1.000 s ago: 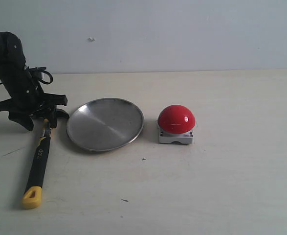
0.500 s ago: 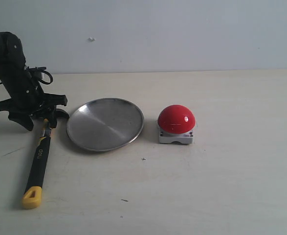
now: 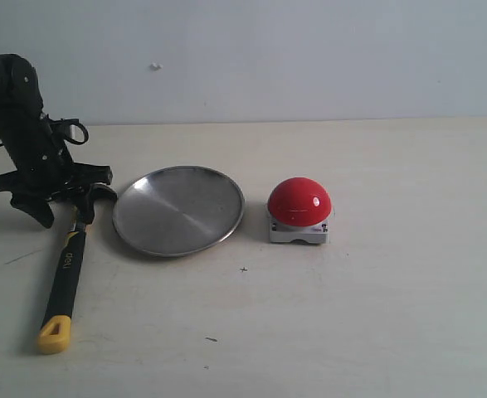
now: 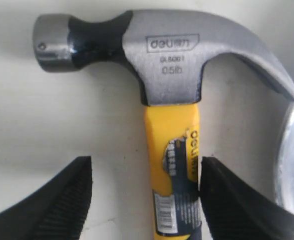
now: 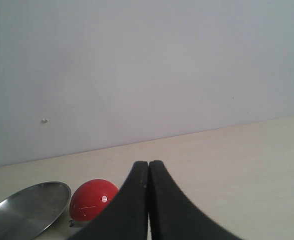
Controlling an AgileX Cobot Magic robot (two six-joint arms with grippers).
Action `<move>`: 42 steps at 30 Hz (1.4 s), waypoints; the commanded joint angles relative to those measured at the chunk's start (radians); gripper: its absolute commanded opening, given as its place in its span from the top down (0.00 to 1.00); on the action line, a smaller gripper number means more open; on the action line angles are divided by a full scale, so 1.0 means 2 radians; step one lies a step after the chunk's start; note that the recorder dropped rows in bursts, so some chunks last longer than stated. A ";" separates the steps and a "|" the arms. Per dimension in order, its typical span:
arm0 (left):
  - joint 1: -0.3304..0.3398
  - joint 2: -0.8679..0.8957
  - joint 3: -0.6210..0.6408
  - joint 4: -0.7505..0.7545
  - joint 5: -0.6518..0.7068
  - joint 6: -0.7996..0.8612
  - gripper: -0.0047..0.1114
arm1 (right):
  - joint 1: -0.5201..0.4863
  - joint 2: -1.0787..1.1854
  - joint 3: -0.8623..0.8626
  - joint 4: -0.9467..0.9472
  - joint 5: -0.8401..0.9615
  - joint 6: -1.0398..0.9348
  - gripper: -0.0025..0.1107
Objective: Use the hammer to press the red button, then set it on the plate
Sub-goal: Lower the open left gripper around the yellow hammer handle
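1. Altogether one hammer [image 3: 67,265], one plate [image 3: 178,209], one red button [image 3: 299,201] on the desk [image 3: 376,315]; hammer flat, just left of plate.
2. Left end effector [image 4: 144,175] wide astride hammer's yellow neck; right end effector [image 5: 148,170] pressed closed, empty.
3. Exterior view: hammer head mostly hidden.

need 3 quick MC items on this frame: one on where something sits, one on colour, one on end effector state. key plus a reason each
1. In the exterior view, what lies between the hammer and the red button?
A. nothing
B. the plate
C. a cup

2. What colour is the hammer's looped handle end?
A. red
B. black
C. yellow

3. How is the left end effector?
A. open, fingers either side of the hammer's neck
B. shut on the hammer's head
C. shut on the plate

Key:
1 B, the silver plate sits in the middle of the row.
2 C, the loop at the handle's end is yellow.
3 A, the left wrist view shows the fingers apart with the yellow neck between them.
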 commanded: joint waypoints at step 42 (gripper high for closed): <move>-0.009 -0.002 -0.003 -0.003 -0.030 -0.023 0.44 | -0.003 -0.003 0.002 0.000 0.000 -0.005 0.98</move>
